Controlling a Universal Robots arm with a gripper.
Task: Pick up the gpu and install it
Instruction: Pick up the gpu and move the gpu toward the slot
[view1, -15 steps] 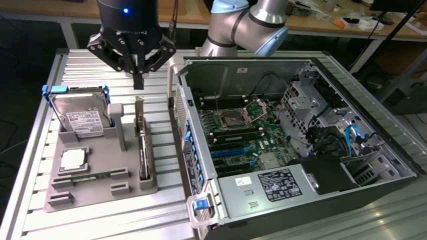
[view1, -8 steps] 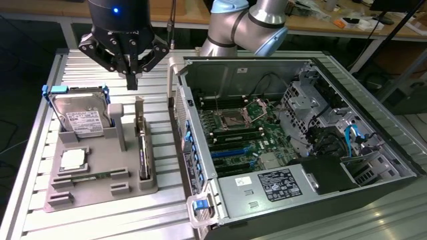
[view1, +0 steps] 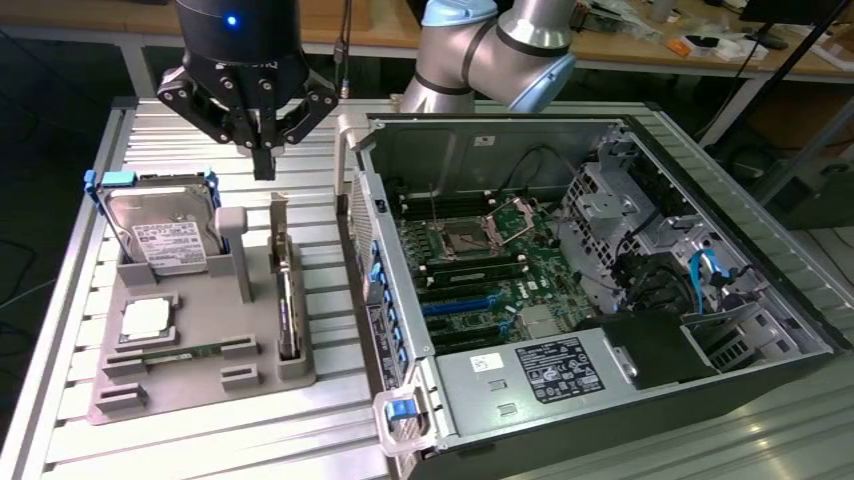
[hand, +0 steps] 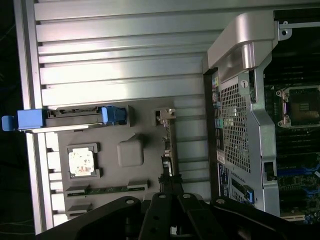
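Note:
The gpu stands on edge in a slot of the grey holder, a narrow dark strip with its silver bracket at the far end. My gripper hangs above the table just beyond that bracket end, clear of the card, its fingers drawn together on nothing. In the wrist view the gpu runs as a thin strip toward my gripper. The open computer case lies on the exterior view's right with its motherboard exposed.
The holder also carries a silver hard drive in a blue-handled bracket, a processor and a green memory stick. The case wall stands close beside the gpu. Ribbed aluminium table surrounds everything.

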